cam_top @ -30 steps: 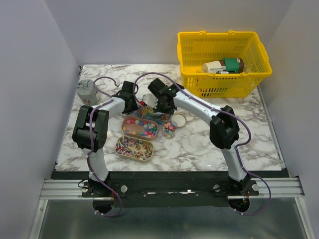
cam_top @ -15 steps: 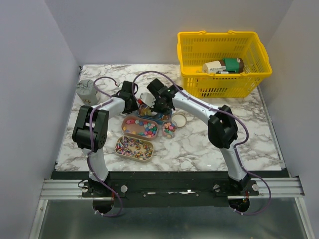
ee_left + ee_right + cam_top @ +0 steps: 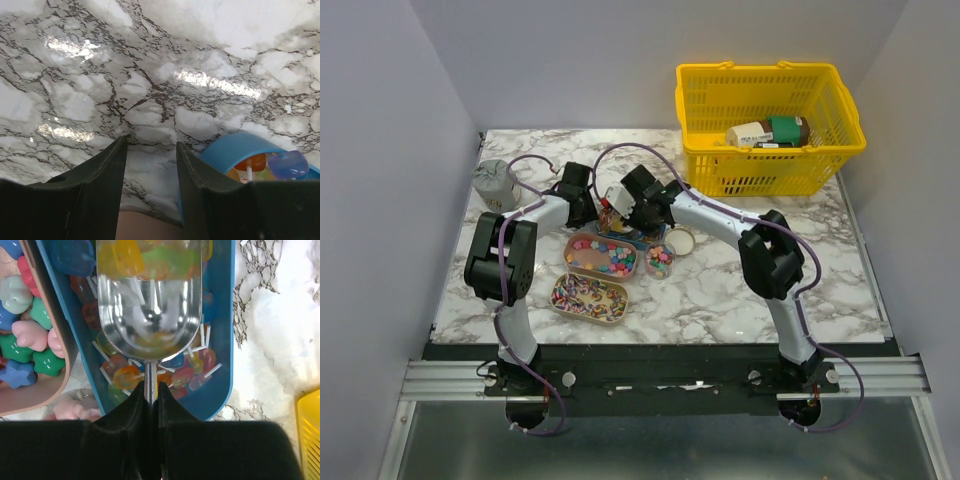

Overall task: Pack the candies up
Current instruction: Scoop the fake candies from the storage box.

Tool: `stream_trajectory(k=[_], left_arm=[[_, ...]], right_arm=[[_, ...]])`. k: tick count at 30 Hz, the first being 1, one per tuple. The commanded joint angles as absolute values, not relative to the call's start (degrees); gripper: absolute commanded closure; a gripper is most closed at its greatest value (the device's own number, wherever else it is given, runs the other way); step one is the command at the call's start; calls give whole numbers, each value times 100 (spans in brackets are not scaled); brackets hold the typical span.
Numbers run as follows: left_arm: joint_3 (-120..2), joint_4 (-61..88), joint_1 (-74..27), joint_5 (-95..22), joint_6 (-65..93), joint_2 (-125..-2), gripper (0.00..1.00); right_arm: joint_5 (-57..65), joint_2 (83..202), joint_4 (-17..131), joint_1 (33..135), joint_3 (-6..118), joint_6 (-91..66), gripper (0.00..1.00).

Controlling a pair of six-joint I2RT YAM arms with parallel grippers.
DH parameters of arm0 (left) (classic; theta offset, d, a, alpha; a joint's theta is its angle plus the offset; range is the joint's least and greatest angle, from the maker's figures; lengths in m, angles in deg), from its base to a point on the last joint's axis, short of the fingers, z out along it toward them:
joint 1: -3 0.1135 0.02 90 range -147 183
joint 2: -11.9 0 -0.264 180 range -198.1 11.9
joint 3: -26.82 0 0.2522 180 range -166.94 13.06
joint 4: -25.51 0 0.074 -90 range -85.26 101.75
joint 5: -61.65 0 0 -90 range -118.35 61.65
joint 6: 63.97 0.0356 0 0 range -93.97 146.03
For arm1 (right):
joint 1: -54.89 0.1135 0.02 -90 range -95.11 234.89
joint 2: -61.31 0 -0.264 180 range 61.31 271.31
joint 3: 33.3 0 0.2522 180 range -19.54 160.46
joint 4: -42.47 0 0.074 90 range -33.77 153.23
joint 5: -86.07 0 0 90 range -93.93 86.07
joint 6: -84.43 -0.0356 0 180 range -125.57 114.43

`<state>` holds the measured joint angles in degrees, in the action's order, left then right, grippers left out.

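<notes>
- The right fingers (image 3: 134, 412) pinch the thin handle of a metal scoop (image 3: 150, 305), low in the centre of the right wrist view.
- The scoop's bowl sits over a blue tray (image 3: 223, 340) full of candies (image 3: 122, 376) on sticks.
- More candies lie in a pink tray (image 3: 70, 357) at the left edge.
- The left fingers (image 3: 116, 167) stand spread above the marble bench (image 3: 150, 75), with nothing between their tips.
- A yellow basket (image 3: 770, 125) stands at the upper right of the top view.

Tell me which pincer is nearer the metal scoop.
Right. The right pincer is shut on the handle of the scoop over the blue tray. The left pincer stands open above the table beside that tray, apart from the scoop.
</notes>
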<state>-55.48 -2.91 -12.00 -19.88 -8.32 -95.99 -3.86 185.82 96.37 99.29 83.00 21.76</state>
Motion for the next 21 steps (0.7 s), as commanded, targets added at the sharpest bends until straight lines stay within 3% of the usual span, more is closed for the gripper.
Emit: stream_trajectory(k=[1,21], left_arm=[[-5436,-267,-1282,-2449,-974,-9427,49],[-5409,-311,-1185,-2378,-1018,-9445,49]], right_arm=[[-261,18375,9569,9918,7891,2071,99],[-77,17434,8401,9769,6651,2203,99]])
